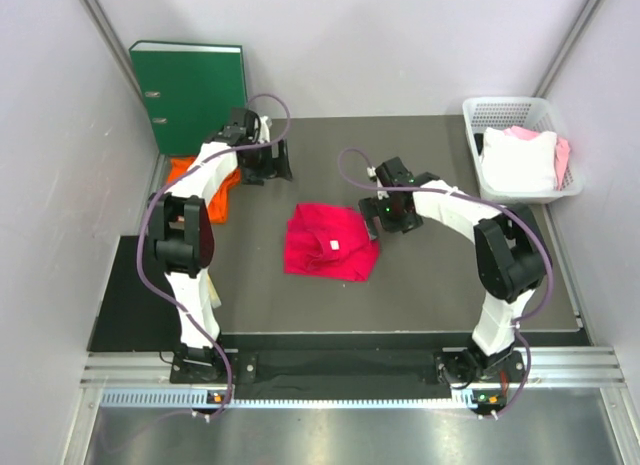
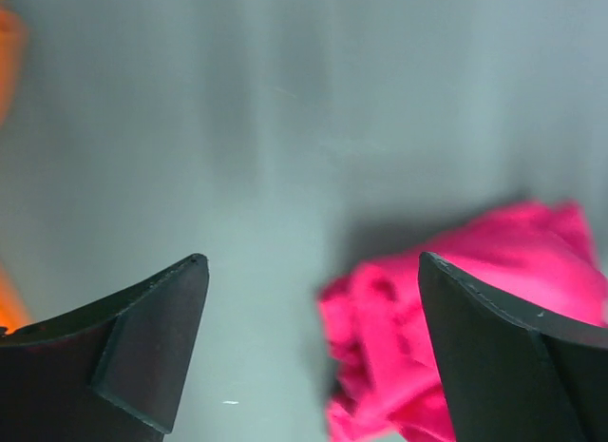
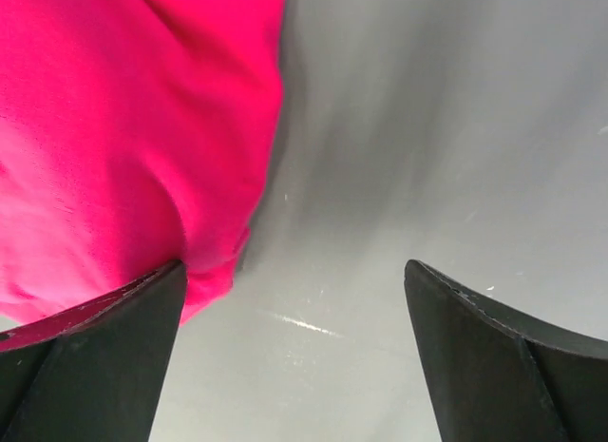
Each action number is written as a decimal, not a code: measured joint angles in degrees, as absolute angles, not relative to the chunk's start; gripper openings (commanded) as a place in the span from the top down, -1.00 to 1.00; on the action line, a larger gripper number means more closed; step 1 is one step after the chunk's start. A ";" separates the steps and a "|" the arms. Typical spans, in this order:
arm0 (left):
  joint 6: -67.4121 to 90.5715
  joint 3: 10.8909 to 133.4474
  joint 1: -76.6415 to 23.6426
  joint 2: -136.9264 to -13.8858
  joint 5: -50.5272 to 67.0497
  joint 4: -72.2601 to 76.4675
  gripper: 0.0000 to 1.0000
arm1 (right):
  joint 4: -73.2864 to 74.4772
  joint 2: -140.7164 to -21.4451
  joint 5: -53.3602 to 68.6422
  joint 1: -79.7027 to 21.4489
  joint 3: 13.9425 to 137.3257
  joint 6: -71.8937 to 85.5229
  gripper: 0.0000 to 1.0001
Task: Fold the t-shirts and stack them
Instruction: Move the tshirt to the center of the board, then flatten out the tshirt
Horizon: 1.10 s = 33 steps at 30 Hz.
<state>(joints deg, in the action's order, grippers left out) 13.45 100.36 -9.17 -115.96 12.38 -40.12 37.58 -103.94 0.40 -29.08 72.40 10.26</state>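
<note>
1. The worktop point(image 1: 430, 275) is a dark grey mat. It sits in a booth of pale walls point(image 1: 380, 45), and a metal rail point(image 1: 350, 395) runs along its near edge, where both arm bases are bolted.
2. The crimson-pink t-shirt point(image 1: 330, 242) lies near the middle of the worktop as a rough, rumpled square. Its small white neck label point(image 1: 333, 245) faces up.
3. The orange t-shirt point(image 1: 205, 190) lies at the left edge of the worktop, well apart from the pink one and partly hidden behind the left arm.
4. A green ring binder point(image 1: 195, 95) stands upright in the far left corner, just beyond the orange t-shirt.
5. A white basket point(image 1: 510, 102) sits in the far right corner. It holds a folded white cloth point(image 1: 518, 160) with a pale pink cloth point(image 1: 560, 150) beside it.
6. The left hand point(image 2: 312, 257) hangs over bare worktop between the two shirts. Its fingers are spread wide with nothing between them, and the pink t-shirt shows past its right finger.
7. The right hand point(image 3: 294, 263) is just beside the pink t-shirt's right edge, fingers apart over bare mat. The cloth reaches up to one finger point(image 3: 104, 347), but I cannot tell whether they touch.
</note>
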 measured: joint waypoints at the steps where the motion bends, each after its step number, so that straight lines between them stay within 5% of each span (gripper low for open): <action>1: 13.72 99.77 -9.54 -115.90 14.55 -40.07 -0.81 | 37.56 -103.94 -0.10 -29.08 73.30 10.37 -0.92; 20: 9.89 83.55 -20.84 -100.77 28.53 -45.15 -0.72 | 37.23 -104.79 -5.91 -20.60 81.06 15.03 -0.89; 30: 9.41 81.17 -24.51 -102.17 30.48 -48.51 -0.72 | 36.67 -108.42 -5.34 -15.11 85.93 15.81 -0.89; 33: 9.39 81.32 -26.50 -105.16 31.16 -48.56 -0.58 | 36.80 -108.47 -4.93 -15.11 85.91 16.16 -0.89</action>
